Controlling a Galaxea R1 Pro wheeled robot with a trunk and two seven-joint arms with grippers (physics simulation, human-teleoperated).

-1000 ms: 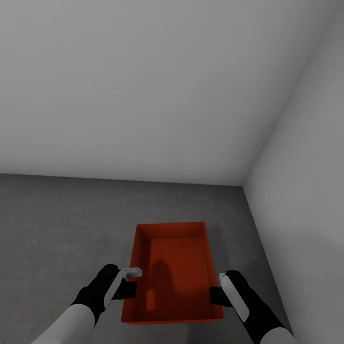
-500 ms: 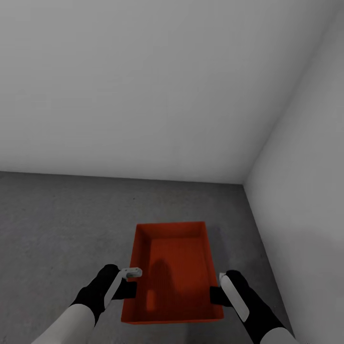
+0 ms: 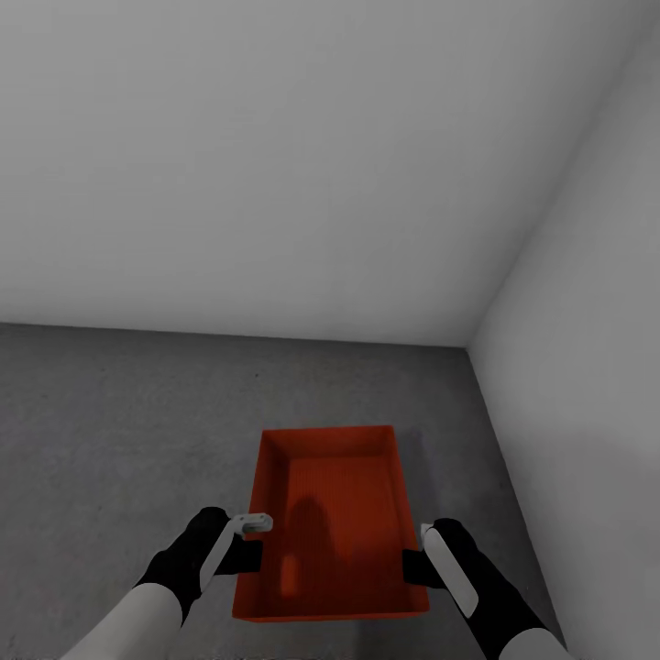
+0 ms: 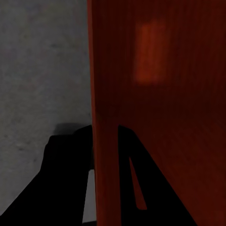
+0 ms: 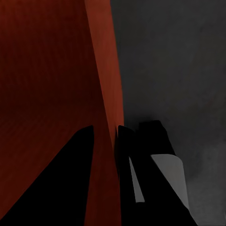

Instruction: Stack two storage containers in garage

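Garage corner: grey-white walls (image 3: 275, 165), dark concrete floor (image 3: 110, 431). One orange-red storage container (image 3: 335, 513) is seen low and centre-right, near the right wall, long axis pointing away. Its left wall is straddled by the left end effector (image 3: 246, 541), one finger inside and one outside; the right wall is straddled likewise by the right end effector (image 3: 417, 561). Both are judged clamped on the rim. Whether the bin is resting on the floor or held just above it cannot be told. Step in hand, by judgement: setting this container down. Next move calls for lowering until bottomed, releasing both grips, withdrawing upward clear of the walls. Only one container is seen here.
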